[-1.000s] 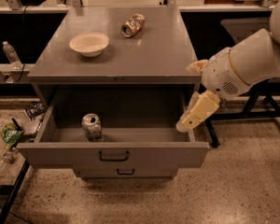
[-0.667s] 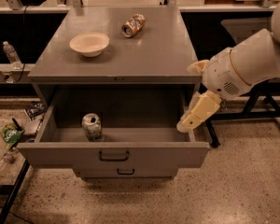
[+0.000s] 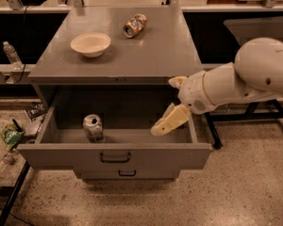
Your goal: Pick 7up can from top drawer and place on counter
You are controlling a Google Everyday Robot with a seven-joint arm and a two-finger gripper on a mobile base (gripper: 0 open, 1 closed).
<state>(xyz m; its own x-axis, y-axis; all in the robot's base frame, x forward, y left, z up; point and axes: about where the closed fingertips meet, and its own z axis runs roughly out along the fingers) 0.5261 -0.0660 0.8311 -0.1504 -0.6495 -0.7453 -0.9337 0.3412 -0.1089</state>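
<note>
1. Left of the cabinet, a clear bottle (image 3: 11,53) and a green packet (image 3: 10,135) lie off the tabletop (image 3: 151,55).
2. A pale bowl (image 3: 90,44) sits upright near the tabletop's left edge, about halfway back.
3. The 7up can (image 3: 93,127) stands upright in the left half of the open top drawer (image 3: 61,157), below the tabletop's near edge and apart from the drawer walls.
4. A brown-and-gold can (image 3: 135,25) lies on its side near the far edge, about mid-width.
5. The gripper (image 3: 167,108) hangs over the drawer's right half, under the near right corner, spread and holding nothing. A second ago it was by the drawer's right wall and it has since moved left. The cans and bowl are unmoved.
6. Bare drawer floor separates the 7up can and the gripper. The tabletop is bare along its near edge and right edge.
</note>
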